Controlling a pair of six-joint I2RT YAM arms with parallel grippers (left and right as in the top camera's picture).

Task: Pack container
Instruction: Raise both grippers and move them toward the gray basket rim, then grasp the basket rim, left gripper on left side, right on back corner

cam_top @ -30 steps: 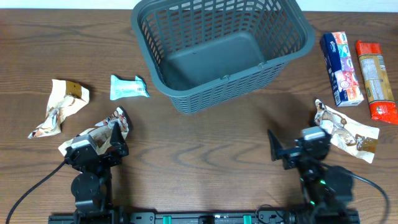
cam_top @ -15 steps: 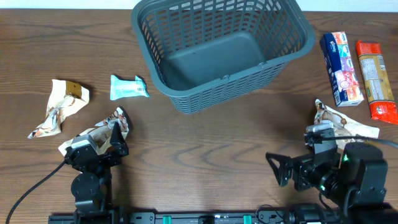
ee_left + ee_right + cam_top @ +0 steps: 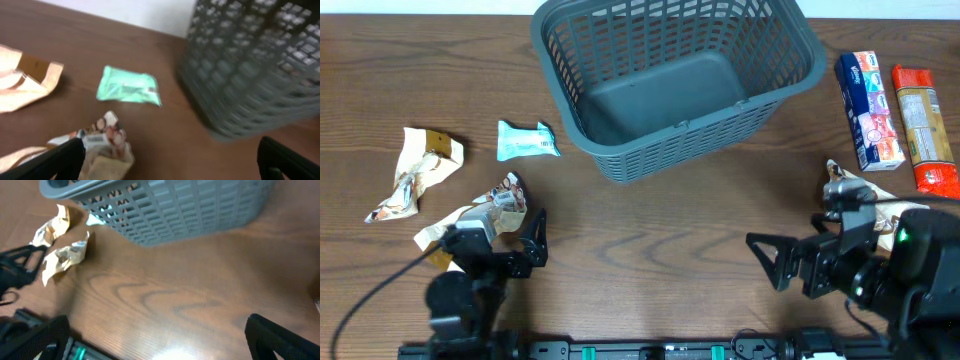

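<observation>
The left gripper [image 3: 170, 156] is released: in its wrist view only the two dark fingertips show, in the bottom corners of the frame and spread wide, with mostly bare wooden table [image 3: 650, 235] between them. Just beside its left fingertip lies a crumpled beige snack wrapper [image 3: 107, 139], partly covered by the arm when seen from overhead. Beyond it lies a flat mint-green packet [image 3: 130, 86], its print too blurred to read, and farther left a second crumpled beige wrapper [image 3: 415, 170], cut off at the wrist view's edge. The right gripper [image 3: 156, 324] is also released, its fingertips far apart at the bottom corners of its own view, over bare wood. From overhead both of its fingers can be made out; the arm's body partly hides one, and also covers part of a third crumpled wrapper [image 3: 888, 215] at the right. Past that lie a blue, white and red packet [image 3: 868, 110] and an orange packet [image 3: 923, 125] side by side. The container [image 3: 700, 140], a large dark grey lattice basket, stands upright at the far middle of the table, well apart from both grippers; its far rim runs out of the overhead frame, and both wrist views show only its near wall.
</observation>
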